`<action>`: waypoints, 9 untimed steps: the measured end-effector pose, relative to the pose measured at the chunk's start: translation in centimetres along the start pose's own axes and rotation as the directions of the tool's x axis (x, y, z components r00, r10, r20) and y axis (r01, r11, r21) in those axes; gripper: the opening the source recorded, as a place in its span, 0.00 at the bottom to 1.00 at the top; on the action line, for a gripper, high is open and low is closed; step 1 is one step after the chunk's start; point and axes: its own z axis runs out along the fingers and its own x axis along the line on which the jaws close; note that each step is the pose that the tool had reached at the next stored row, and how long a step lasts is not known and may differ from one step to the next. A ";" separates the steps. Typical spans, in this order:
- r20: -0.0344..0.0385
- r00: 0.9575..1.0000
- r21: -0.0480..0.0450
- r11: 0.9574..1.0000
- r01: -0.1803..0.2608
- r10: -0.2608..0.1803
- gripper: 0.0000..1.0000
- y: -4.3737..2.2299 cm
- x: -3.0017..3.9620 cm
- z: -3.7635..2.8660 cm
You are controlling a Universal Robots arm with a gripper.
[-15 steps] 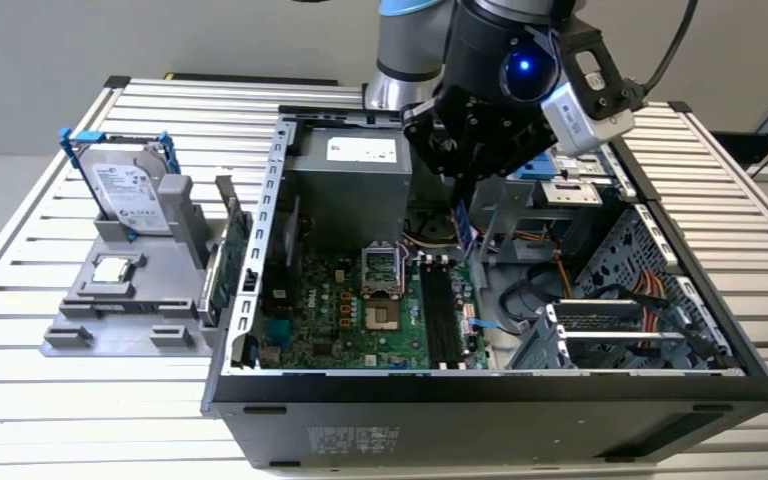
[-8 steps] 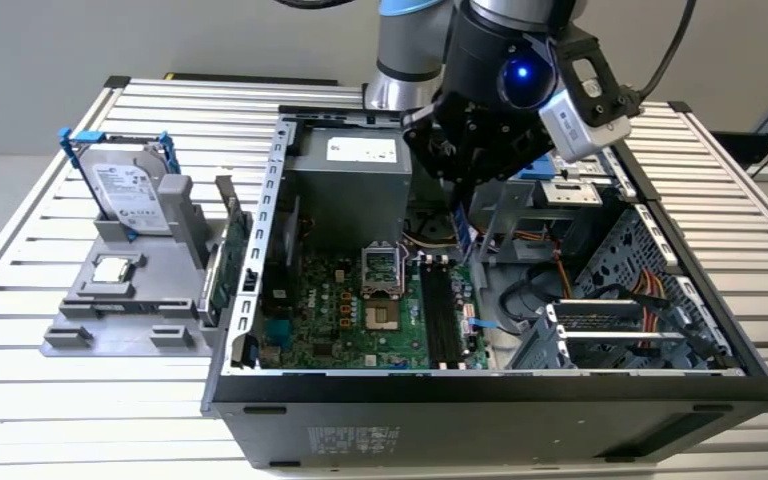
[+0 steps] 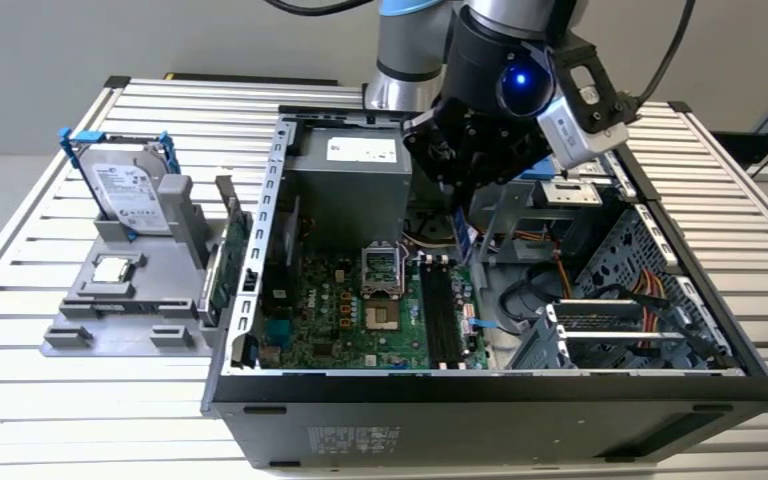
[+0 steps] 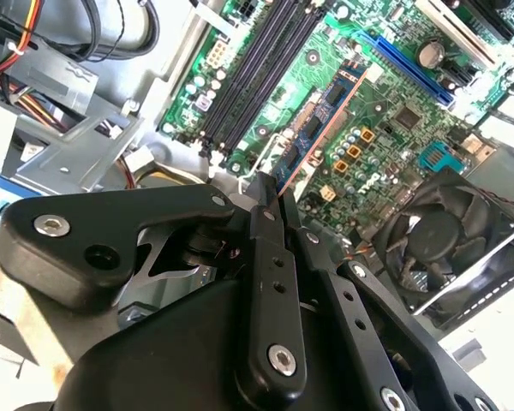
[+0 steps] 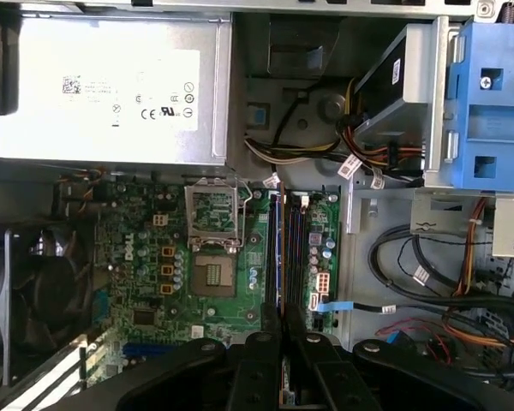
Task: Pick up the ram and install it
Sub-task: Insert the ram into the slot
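The arm (image 3: 491, 60) reaches down from the top centre of the exterior view into an open computer case (image 3: 491, 390) that lies on its side on a slatted metal bench (image 3: 37, 400). The gripper (image 3: 466, 205) hangs over the upper middle of the case, just right of the grey power supply (image 3: 344, 190) in that view and above the motherboard (image 3: 357, 320).

The fingers (image 4: 272, 257) are pressed together on the ram (image 4: 319, 128), pinching its near end. In the second wrist view the ram runs as a thin blue-green stick with small black chips from the fingers up toward the upper middle of the frame, hanging over the motherboard and just beside the black memory slots (image 4: 261, 64); whether it touches a slot cannot be told. In the first wrist view the ram (image 5: 280, 248) shows edge-on as a thin line rising from the fingers (image 5: 270, 338) at lower centre, lined up along the slots (image 5: 294, 248), with the open processor socket (image 5: 213, 235) just to its left in the frame.

At the exterior view's left, well apart from the gripper, a grey holder (image 3: 131, 310) on the bench carries an upright hard drive (image 3: 131, 190) and a small silver processor (image 3: 115, 268). A green card (image 3: 224, 270) stands on edge between the holder and the case wall.
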 end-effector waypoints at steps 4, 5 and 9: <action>0.000 1.000 0.000 1.000 0.000 0.000 0.00 0.00 -0.13 0.19; 0.000 1.000 0.000 1.000 0.000 0.000 0.00 0.00 -0.17 0.25; 0.000 1.000 0.000 1.000 0.000 0.000 0.00 -0.01 -0.29 0.46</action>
